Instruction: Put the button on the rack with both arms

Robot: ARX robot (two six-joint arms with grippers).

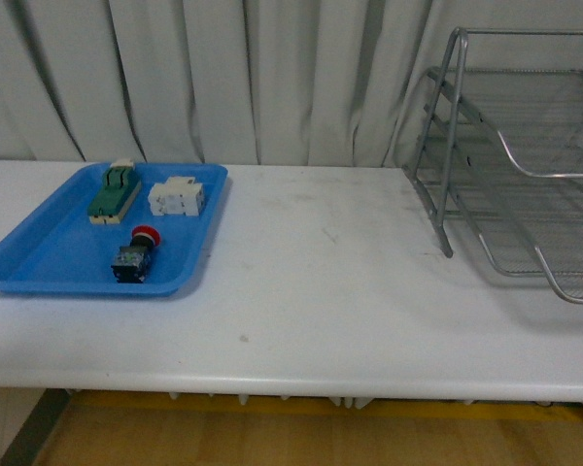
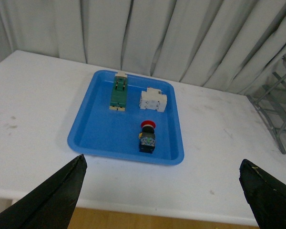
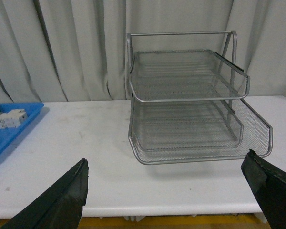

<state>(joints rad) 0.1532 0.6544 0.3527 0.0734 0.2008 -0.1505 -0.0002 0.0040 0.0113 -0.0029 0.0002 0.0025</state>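
The button (image 1: 136, 254) (image 2: 147, 137), red cap on a dark body, lies on its side in the blue tray (image 1: 39, 257) (image 2: 90, 136) at the table's left. The silver wire rack (image 1: 525, 165) (image 3: 190, 109) stands at the right of the table. Neither arm shows in the front view. My left gripper (image 2: 164, 179) hangs open above the table's front edge, short of the tray, its black fingertips (image 2: 62, 191) wide apart. My right gripper (image 3: 167, 183) is open too, facing the rack's open front from the table edge. Nothing is between either pair of fingers.
A green-topped cream block (image 1: 114, 191) (image 2: 118, 90) and a white blocky component (image 1: 177, 197) (image 2: 153, 99) lie at the back of the blue tray. Grey curtains (image 1: 223, 68) close off the rear. The white table (image 1: 321, 291) runs between tray and rack.
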